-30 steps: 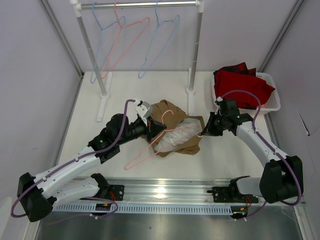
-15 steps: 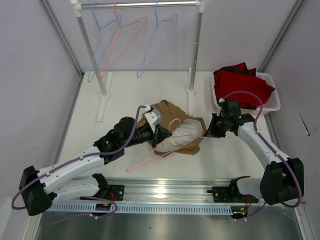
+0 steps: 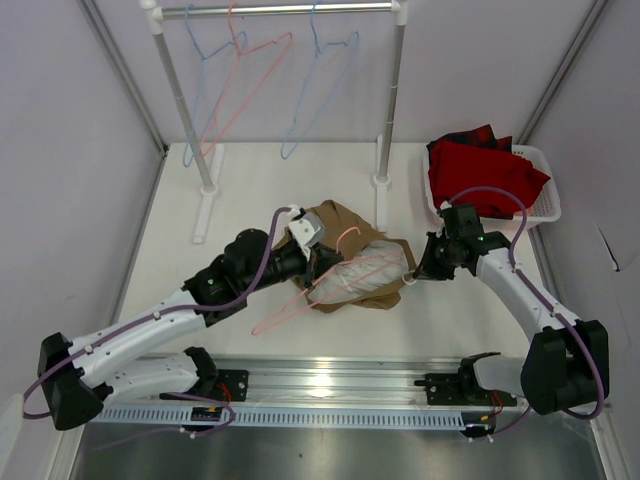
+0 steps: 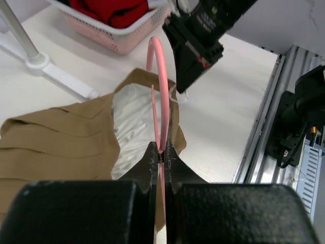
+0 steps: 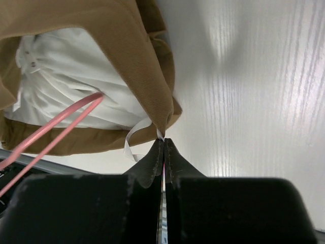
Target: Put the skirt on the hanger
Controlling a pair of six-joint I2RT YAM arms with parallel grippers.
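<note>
**Two arms hold skirt + hanger at mid-table**

Overhead: the tan-brown skirt point(image 3: 342, 222) lies bunched at the centre of the white table point(image 3: 250, 190), w/ its paler lining showing on the R side. The salmon-pink hanger point(image 4: 166, 101) lies tilted across it. One end reaches into the lining opening; the opposite corner sticks out over bare table, toward the near L.

L gripper point(image 3: 320, 262) is clamped on the hanger wire just below the hook. Its wrist cam shows the fingers pressed together w/ the pink wire between them.

R gripper point(image 5: 162, 145) pinches the skirt's R edge, fingers closed tight on a cloth corner next to a small white ribbon loop.

Far R: a white basket point(image 3: 545, 212) holding a red garment point(image 3: 480, 165). At the back: a rack point(image 3: 280, 9) w/ light blue hangers point(image 3: 325, 95) & another pink one.
</note>
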